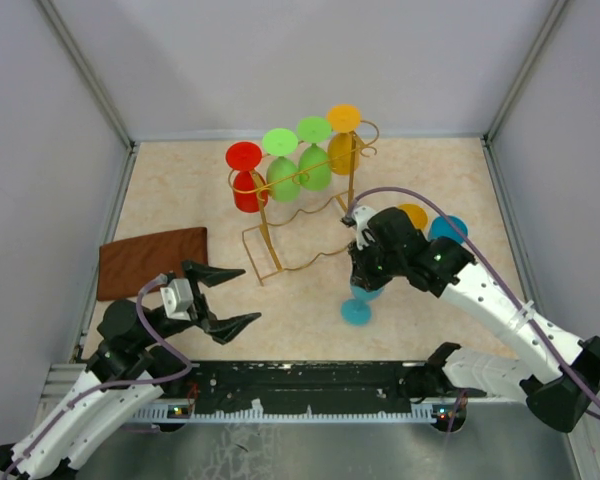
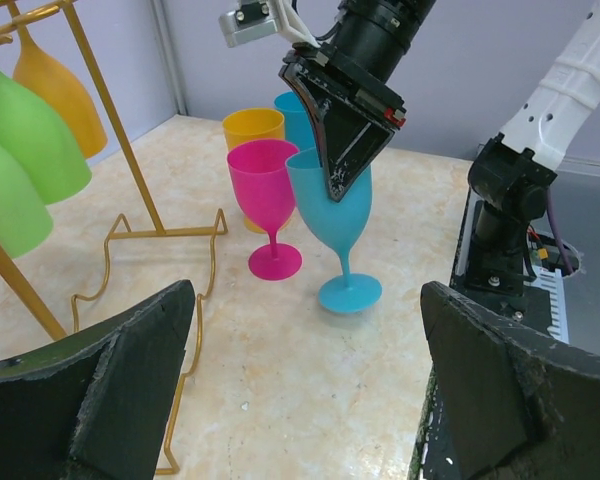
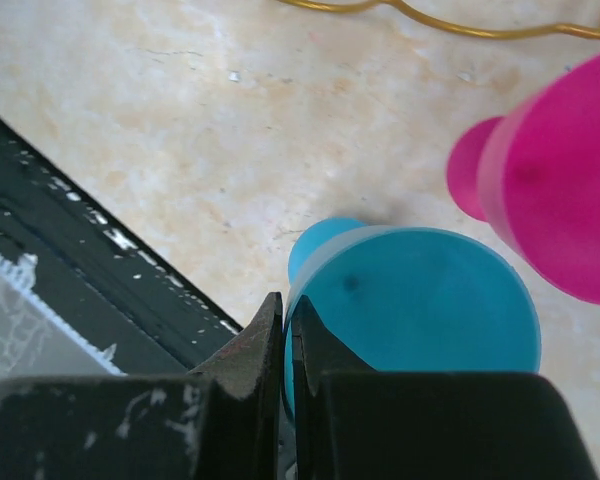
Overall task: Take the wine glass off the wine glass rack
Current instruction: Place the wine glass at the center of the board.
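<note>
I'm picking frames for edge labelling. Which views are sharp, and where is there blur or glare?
Top external: even light, faint shadows, the wine glass rack crisp. Left wrist: the blue glass sharp, the left pincer dark and soft up close. Right wrist: the pink glass looks blurred; no glare anywhere.

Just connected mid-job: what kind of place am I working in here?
Probably a lab test cell, not a kitchen. Plain grey wall panels box in a small tabletop. The left arm and right arm are bolted at its near edge. The wine glass rack holds bright, plastic-looking glasses.
</note>
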You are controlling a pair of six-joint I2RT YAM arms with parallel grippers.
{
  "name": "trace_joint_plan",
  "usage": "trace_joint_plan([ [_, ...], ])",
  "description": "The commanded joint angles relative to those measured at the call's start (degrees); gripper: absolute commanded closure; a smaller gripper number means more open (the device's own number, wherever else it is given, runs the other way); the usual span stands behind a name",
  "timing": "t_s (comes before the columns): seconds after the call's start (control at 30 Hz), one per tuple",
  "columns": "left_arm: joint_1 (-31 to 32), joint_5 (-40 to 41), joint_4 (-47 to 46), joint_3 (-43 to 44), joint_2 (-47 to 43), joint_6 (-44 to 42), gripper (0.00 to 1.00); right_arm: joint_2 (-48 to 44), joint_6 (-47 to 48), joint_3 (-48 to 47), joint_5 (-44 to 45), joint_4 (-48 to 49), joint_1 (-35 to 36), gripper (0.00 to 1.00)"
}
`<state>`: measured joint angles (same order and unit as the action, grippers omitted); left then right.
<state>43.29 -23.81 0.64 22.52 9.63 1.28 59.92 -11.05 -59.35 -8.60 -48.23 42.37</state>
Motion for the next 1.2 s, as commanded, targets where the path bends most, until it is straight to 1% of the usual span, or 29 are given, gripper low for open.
trace_joint_plan([
  [0.0,0.0,1.0,0.1,-0.6,-0.3,0.5,0.00,-0.6,1.2,-2.1,9.4,-3.1,0.2,1.00],
  [0.17,0.0,0.9,0.2,-0.9,-0.3,0.4,0.00,-2.0,-0.1,-3.0,15.9,-4.6,-3.4,1.00],
  [0.37,0.0,0.9,-0.1,-1.2,-0.2,0.3,0.00,-4.3,-2.4,-2.8,23.1,-5.1,-11.4,1.00],
  [0.63,0.0,0.6,-0.3,-1.3,-0.2,0.3,0.00,-2.4,-5.0,-2.8,25.7,-5.8,-21.3,1.00],
  [0.73,0.0,0.8,-0.5,-1.3,-0.2,0.3,0.00,-3.5,-5.3,-1.4,24.5,-3.0,-22.2,1.00],
  [0.87,0.0,1.0,-0.8,-1.5,-0.2,0.3,0.00,-4.6,-5.0,2.9,24.0,3.0,-22.4,1.00],
  [1.17,0.0,1.2,-0.8,-1.6,0.0,0.6,0.00,-1.0,-6.0,4.9,23.8,5.0,-23.7,1.00],
])
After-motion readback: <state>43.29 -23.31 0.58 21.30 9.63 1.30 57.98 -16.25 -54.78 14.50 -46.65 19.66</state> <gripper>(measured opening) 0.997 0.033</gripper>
